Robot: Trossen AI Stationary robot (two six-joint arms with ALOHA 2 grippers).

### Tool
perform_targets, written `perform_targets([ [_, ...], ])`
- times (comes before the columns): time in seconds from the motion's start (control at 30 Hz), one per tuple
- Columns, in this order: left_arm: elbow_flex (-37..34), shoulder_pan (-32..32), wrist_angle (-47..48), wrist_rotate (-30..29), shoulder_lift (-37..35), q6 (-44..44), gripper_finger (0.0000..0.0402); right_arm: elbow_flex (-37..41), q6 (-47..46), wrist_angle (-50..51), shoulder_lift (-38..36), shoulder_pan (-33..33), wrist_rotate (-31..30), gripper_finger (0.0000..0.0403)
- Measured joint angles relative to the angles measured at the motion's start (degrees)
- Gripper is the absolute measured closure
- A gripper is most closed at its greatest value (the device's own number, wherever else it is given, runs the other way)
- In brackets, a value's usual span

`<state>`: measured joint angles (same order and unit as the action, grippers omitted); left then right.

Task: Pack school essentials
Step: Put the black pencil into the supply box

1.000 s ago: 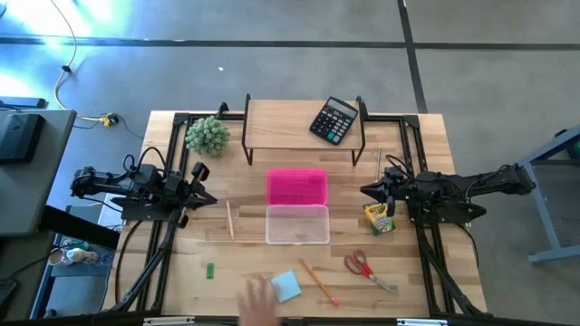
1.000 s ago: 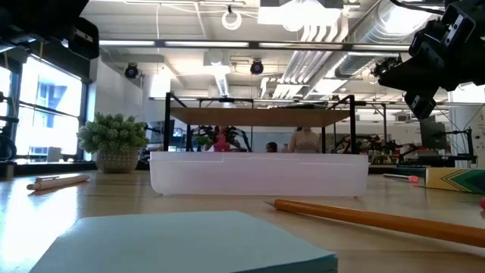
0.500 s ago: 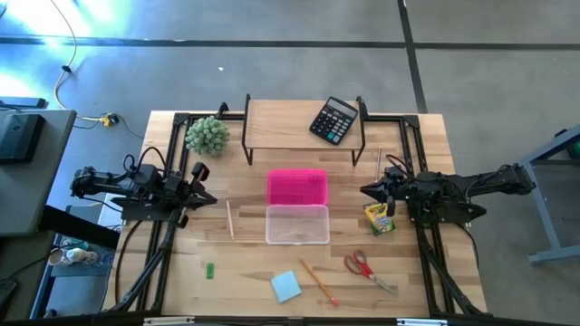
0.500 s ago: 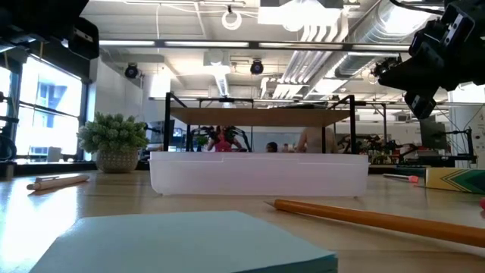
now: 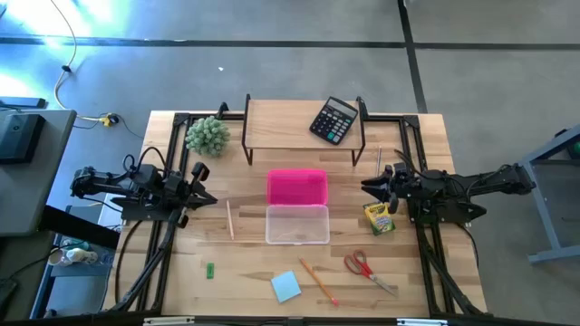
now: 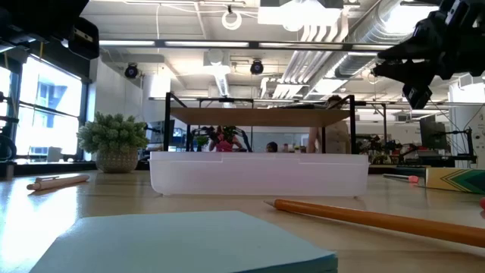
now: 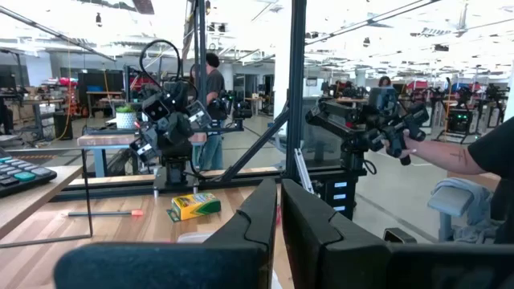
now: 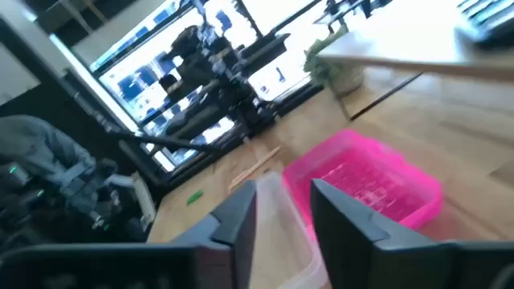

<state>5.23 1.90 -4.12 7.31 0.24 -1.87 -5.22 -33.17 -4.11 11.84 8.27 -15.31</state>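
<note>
The school essentials lie on the wooden table. These are a light-blue note pad (image 5: 285, 286), an orange pencil (image 5: 317, 282), red-handled scissors (image 5: 367, 269), a crayon box (image 5: 379, 218), a wooden pencil (image 5: 230, 218) and a small green piece (image 5: 209, 270). A clear box (image 5: 297, 224) sits in the middle with a pink tray (image 5: 296, 187) behind it. My left gripper (image 5: 208, 198) hovers shut at the table's left. My right gripper (image 5: 366, 188) hovers open at the right, above the crayon box, with nothing between its fingers (image 8: 241, 213).
A black calculator (image 5: 333, 119) lies on a wooden shelf (image 5: 290, 122) at the back, with a green ball plant (image 5: 207, 135) to its left. A thin pencil (image 5: 379, 161) lies at the back right. People show in the room beyond the table.
A person's hand beside the note pad at the near edge has drawn away out of view. My right gripper has tipped up a little at the wrist, and its fingers have parted. The left arm and everything on the table have kept still.
</note>
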Motion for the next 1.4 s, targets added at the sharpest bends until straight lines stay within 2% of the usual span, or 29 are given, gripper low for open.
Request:
perform_targets([
  [0.13,0.00,0.02,0.00,0.00,-0.01,0.00,0.0390,-3.80,0.56,2.58,0.07,0.00,-1.21,0.0250],
  [0.27,-0.01,0.01,0.01,0.01,-0.01,-0.02,0.0390,-9.72,2.36,9.35,0.09,0.00,-1.85,0.0243],
  [0.43,0.01,0.02,0.02,0.00,0.01,-0.02,0.0390,-17.61,1.86,21.77,0.20,-0.02,-8.75,0.0242],
  [0.63,0.01,0.02,0.02,0.00,-0.01,-0.02,0.0390,-25.32,-8.49,40.39,2.06,-0.02,-20.01,0.0242],
  [0.77,0.00,0.01,0.00,0.02,0.00,0.00,0.0390,-26.92,-17.95,48.94,4.62,-0.02,-23.38,0.0242],
  [0.93,-0.01,-0.01,0.00,0.01,-0.01,-0.02,0.0390,-26.92,-28.41,54.80,9.41,-0.02,-23.16,0.0242],
  [1.03,0.01,0.01,0.00,0.02,-0.01,-0.02,0.0390,-26.92,-32.87,56.67,12.78,-0.02,-21.07,0.0242],
  [1.4,0.01,0.02,0.00,0.02,0.01,-0.02,0.0390,-26.92,-41.77,58.89,25.36,-0.02,-16.06,0.0242],
])
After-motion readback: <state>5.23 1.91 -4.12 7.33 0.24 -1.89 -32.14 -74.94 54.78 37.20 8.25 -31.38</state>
